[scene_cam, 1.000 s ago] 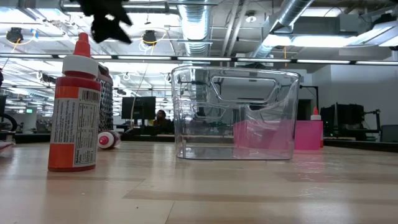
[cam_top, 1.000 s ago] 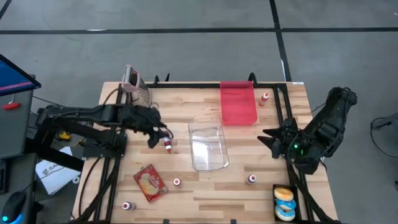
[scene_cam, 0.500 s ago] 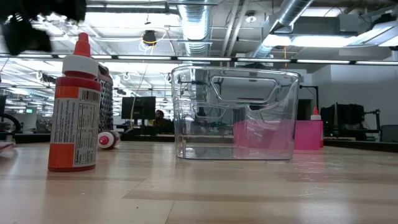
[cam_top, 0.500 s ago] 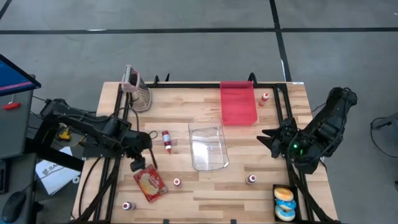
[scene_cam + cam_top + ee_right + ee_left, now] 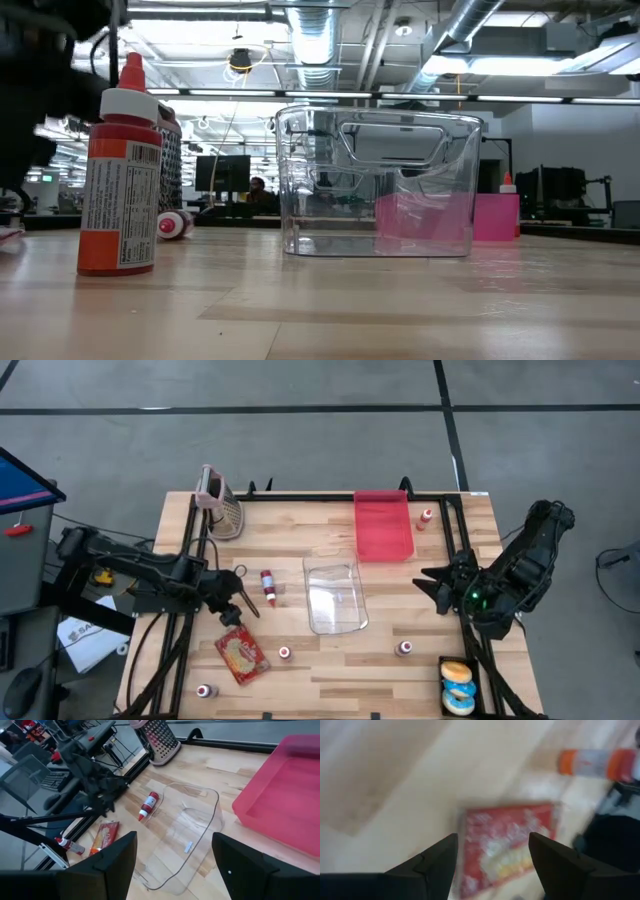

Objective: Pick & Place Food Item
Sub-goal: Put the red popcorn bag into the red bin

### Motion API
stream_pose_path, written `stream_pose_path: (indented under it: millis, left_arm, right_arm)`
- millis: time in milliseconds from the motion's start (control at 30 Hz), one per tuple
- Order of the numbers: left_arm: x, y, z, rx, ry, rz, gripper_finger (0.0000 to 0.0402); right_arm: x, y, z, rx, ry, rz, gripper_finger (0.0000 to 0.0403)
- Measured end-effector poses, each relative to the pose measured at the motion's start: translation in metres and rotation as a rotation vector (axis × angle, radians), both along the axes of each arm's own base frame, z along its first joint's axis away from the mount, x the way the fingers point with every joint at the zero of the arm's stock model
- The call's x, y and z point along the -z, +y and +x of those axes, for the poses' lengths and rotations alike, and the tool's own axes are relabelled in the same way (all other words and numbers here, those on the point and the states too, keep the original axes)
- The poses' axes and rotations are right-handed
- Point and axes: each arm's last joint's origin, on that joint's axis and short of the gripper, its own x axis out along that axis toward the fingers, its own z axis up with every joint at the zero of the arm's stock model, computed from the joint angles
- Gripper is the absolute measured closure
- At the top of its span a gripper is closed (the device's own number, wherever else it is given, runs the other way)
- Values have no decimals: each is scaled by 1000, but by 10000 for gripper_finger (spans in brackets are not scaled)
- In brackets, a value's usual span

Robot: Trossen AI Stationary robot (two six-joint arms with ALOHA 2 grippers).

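Observation:
The food item is a flat red snack packet [image 5: 242,655] lying near the table's front left; it also shows in the left wrist view as the packet [image 5: 507,845] and in the right wrist view as the packet [image 5: 104,836]. My left gripper [image 5: 238,612] hangs just behind the packet, tilted down at it, open, with nothing between its fingers [image 5: 435,865]. A clear plastic container [image 5: 335,595] stands mid-table, with a pink tray [image 5: 383,525] behind it. My right gripper [image 5: 435,585] waits open at the right edge, raised off the table.
A red bottle [image 5: 268,585] lies between the left gripper and the clear container. Small bottles [image 5: 285,653] [image 5: 404,649] [image 5: 207,690] stand along the front, another [image 5: 427,517] by the pink tray. A grater [image 5: 220,510] stands back left. Donuts [image 5: 457,685] sit front right.
My left arm has swung from beside the lying bottle toward the table's front left and sunk low, rolling its wrist, and now hangs over the packet's back end. The right arm has kept still.

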Motion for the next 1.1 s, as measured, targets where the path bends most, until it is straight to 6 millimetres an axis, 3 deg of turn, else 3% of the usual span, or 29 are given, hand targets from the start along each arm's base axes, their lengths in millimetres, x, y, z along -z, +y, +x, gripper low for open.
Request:
stream_pose_path:
  millis: [200, 400, 1100]
  left_arm:
    - [14, 8, -2, 2, 20, 69, 166]
    - [31, 7, -2, 44, 50, 27, 165]
    - [48, -9, 16, 139, 32, -62, 172]
  right_arm:
    - [0, 1, 1, 8, -13, 26, 153]
    - [0, 1, 1, 10, -15, 33, 153]
    - [-1, 2, 2, 14, -36, 64, 153]
